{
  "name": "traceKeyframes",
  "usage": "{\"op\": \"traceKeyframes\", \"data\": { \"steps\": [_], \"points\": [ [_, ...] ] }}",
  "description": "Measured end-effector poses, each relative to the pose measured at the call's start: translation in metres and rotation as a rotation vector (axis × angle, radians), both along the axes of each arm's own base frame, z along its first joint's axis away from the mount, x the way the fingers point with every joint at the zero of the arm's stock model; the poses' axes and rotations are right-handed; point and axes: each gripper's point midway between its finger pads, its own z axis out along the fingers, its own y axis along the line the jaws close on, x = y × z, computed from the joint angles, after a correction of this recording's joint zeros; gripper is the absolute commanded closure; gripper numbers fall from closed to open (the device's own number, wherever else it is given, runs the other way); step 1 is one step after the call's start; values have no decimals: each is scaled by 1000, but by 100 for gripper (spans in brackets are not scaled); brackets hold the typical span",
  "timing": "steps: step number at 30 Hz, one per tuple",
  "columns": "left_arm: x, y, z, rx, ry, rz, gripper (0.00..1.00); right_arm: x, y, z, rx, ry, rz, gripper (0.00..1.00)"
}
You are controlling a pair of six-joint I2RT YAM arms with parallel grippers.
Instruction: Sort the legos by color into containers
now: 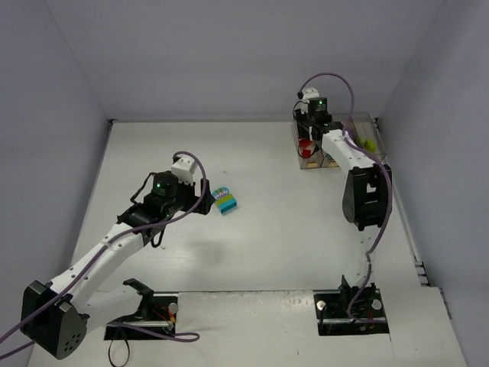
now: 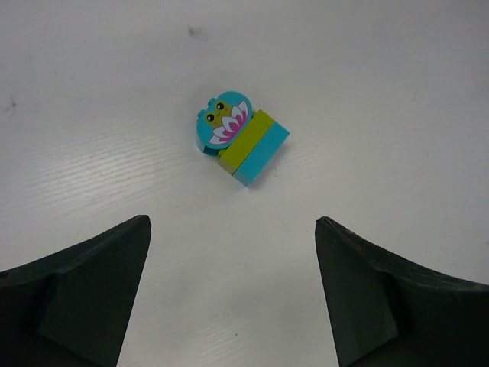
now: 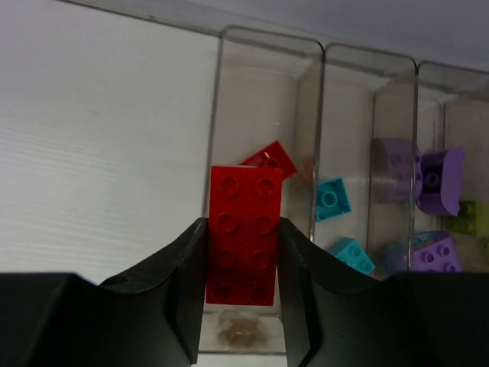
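"Two hands, then. What had the right hand (image 3: 242, 223) got?"

"A red brick (image 3: 244, 191), pinched by its long sides, studs facing the wrist camera. It hung over the leftmost of the bins (image 3: 322, 99), at the far right of the bench (image 1: 290, 229)."

"Why that one?"

"A red piece (image 3: 269, 160) lay in it already. Teal bricks (image 3: 330, 199) were in the next bin to the right, and purple ones (image 3: 439, 180) in the one after. So the colour matched, and I'd judge that letting go came next."

"And the arm?"

"Stretched far, its wrist tipped down above the row."

"The left hand (image 2: 233, 222)?"

"Spread wide, holding nothing, aimed down at the bench. A stack (image 2: 242, 145) lay just beyond its fingertips: a rounded teal piece with a flower face, joined to a lime brick and a teal one. It sat left of centre, well apart from the bins."

"Why so wide?"

"To straddle the stack, I'd guess. Being mixed in colour, it probably needed pulling apart before any bin would suit it."
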Motion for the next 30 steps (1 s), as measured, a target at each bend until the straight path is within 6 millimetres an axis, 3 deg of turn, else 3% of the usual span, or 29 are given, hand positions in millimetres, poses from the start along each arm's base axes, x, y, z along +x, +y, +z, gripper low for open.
{"op": "traceKeyframes", "data": {
  "steps": [5,10,18,25,30],
  "points": [
    [-3,6,-17,23,95,55,18,8,-34,-51,-45,87,-69,93],
    [0,5,-19,-13,147,118,18,11,-45,-68,-49,117,-88,72],
    [16,-5,-18,-99,291,279,18,15,-41,-61,-30,101,-80,36],
    [18,-32,-25,-123,455,432,25,13,-39,-49,-11,84,-80,35],
    [22,-65,-32,-75,525,522,25,-13,-38,-5,41,41,-93,35]
  ]
}}
